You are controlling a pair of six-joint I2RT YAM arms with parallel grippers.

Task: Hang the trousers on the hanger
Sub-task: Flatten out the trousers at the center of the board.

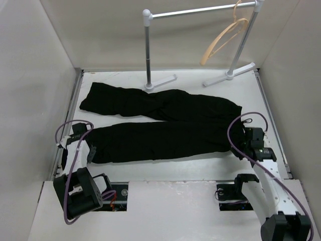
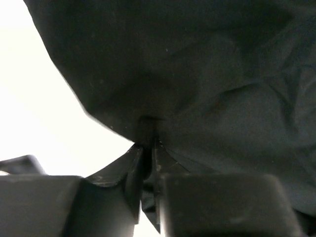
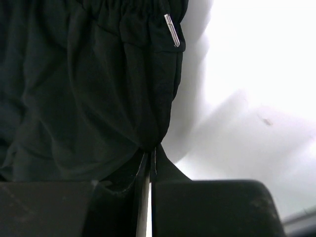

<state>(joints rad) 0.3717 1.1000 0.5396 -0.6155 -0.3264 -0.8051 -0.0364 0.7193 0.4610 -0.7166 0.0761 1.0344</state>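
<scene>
The black trousers (image 1: 160,125) lie flat across the white table, legs pointing left, waistband at the right. My left gripper (image 1: 90,150) is shut on the hem of the near leg; the wrist view shows the fabric (image 2: 197,79) pinched between the jaws (image 2: 149,148). My right gripper (image 1: 239,148) is shut on the near corner of the waistband; its wrist view shows the gathered cloth (image 3: 98,89) pinched at the fingertips (image 3: 149,153) and a metal drawstring tip (image 3: 172,29). The tan wooden hanger (image 1: 223,41) hangs on the rail at the back right.
The white-and-grey rail stand (image 1: 200,11) stands at the back, its feet (image 1: 160,83) just beyond the trousers. White walls enclose the table on the left, back and right. Purple cables loop by both wrists.
</scene>
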